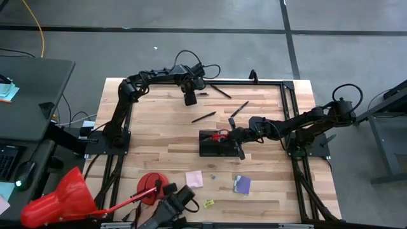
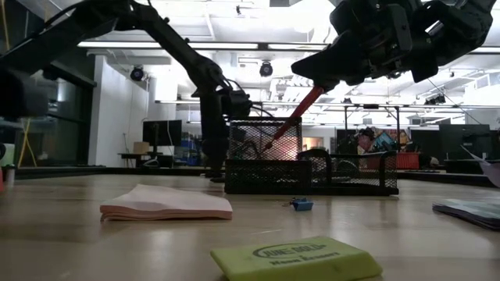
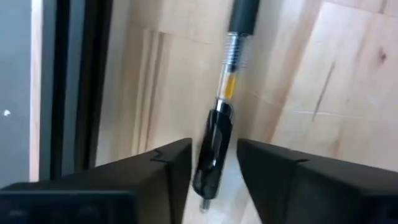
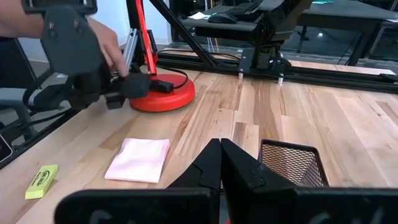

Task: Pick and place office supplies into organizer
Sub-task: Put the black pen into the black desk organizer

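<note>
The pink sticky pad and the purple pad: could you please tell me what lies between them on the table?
In the high view, a tiny blue piece lies on bare wood between the pink sticky pad and the purple pad.

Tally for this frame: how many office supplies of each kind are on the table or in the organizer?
Pens: 4 (one between the left end effector's fingers)
Scissors: 1
Pink pad: 1
Purple pad: 1
Yellow eraser: 1
Small blue piece: 1
Total: 9
</note>
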`<act>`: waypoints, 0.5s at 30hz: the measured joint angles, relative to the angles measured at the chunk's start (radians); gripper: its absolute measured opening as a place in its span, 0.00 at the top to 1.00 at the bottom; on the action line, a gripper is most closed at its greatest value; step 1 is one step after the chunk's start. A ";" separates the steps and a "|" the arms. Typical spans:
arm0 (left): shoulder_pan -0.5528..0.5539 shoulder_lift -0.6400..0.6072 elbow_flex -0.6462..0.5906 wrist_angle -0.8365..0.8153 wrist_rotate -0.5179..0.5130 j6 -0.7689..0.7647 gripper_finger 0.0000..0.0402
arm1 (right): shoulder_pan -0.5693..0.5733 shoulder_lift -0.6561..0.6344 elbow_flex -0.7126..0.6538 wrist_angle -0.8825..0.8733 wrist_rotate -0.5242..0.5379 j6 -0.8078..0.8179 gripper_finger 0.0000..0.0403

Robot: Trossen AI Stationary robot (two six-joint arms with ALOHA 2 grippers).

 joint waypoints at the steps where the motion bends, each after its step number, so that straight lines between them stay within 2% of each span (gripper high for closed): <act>1: -0.001 0.002 0.000 -0.002 -0.001 -0.001 0.74 | 0.000 0.000 0.000 0.000 0.000 0.000 1.00; 7: -0.038 0.019 0.002 -0.012 -0.081 0.002 0.96 | 0.000 0.000 0.000 -0.007 -0.001 0.000 1.00; 15: -0.070 0.023 0.003 -0.051 -0.114 -0.001 0.96 | 0.000 0.000 0.000 -0.010 -0.001 0.000 1.00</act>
